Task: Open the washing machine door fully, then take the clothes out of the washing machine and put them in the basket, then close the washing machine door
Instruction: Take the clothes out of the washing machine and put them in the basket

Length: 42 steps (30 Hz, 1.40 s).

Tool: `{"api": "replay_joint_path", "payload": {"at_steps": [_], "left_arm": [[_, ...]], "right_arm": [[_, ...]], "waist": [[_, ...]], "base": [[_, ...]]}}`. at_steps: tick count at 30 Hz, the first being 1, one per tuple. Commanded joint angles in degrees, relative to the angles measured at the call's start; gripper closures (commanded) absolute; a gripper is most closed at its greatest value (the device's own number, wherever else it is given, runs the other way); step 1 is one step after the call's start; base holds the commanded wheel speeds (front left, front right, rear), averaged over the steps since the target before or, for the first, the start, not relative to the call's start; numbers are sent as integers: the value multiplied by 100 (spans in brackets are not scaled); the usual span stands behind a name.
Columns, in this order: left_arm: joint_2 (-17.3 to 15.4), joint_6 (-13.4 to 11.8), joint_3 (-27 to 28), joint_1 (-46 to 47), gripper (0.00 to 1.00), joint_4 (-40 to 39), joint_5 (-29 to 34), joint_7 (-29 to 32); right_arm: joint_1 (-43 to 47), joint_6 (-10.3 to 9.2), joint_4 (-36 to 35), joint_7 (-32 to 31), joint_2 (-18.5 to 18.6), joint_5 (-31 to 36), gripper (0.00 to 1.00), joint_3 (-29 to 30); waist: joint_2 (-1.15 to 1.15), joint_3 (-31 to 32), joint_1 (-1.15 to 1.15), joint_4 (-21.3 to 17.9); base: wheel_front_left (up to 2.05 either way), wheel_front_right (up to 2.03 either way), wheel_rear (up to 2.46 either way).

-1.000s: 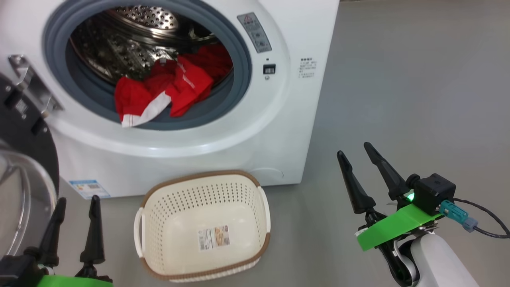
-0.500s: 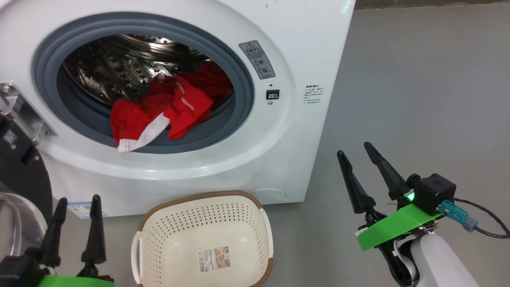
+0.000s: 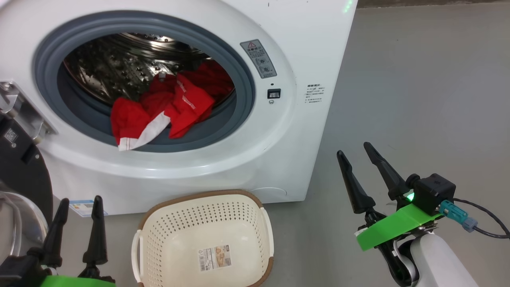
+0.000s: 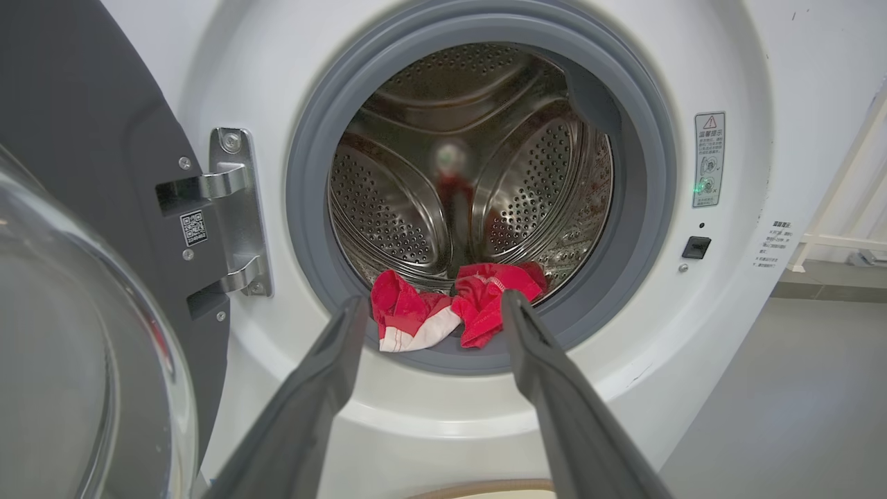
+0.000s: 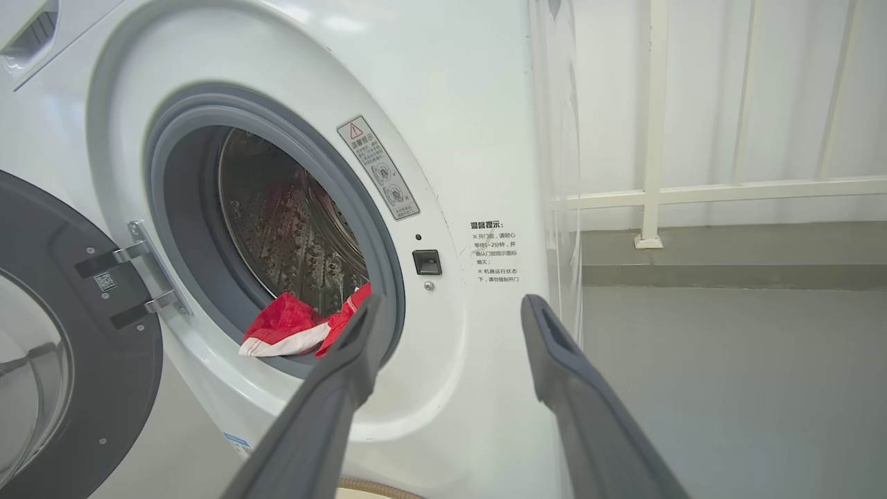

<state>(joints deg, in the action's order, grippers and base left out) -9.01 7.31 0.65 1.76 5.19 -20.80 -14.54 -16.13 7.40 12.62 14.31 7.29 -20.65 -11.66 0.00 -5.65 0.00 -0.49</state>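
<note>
Black fingers spread, gripping nothing: your left hand and right hand both hover low, short of the washer. The basket sits on the floor between them, nearer the left hand, just before the washer's foot. A low sweep from either side could knock it away or tip it.

Just left of the left hand stands the door, swung wide, its glass bowl bulging your way. Drift left and you will likely clip it or its hinge. Right of the right hand is bare floor, with plenty of room.

Ahead of and above the left hand, the clothes lie at the drum's mouth, one white-trimmed corner draped over the grey seal. The opening is wide enough for either hand. I'd judge the seal lip the snag point: fabric dragged across it may catch, or slip loose and land short of the basket. Beyond the heap the steel drum runs deep, and a reach pushed too far meets perforated metal.
</note>
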Motion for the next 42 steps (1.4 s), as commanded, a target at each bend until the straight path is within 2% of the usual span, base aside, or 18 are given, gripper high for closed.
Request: {"api": "replay_joint_path", "payload": {"at_steps": [1, 13, 29, 42], "left_arm": [[-116, 11, 226, 231, 0, -107, 36, -46], [-242, 14, 45, 689, 0, 112, 46, 24], [-622, 17, -451, 2544, 0, 1043, -205, 277], [-853, 17, -1022, 3935, 0, 2049, -621, 363]], "right_arm": [[-9, 9, -145, 69, -39, 63, 0, -87], [-105, 9, -195, 69, -22, 122, 0, -51], [-496, 9, -503, 69, -200, 355, 0, 67], [-643, 9, -618, 69, -347, 491, 0, 92]], "waist": [[0, -14, 0, 0], [0, -284, 0, -9], [0, -1492, 0, -155], [0, -1991, 0, -323]], "base": [[0, 0, 0], [0, 0, 0], [0, 0, 0], [0, 0, 0]]}}
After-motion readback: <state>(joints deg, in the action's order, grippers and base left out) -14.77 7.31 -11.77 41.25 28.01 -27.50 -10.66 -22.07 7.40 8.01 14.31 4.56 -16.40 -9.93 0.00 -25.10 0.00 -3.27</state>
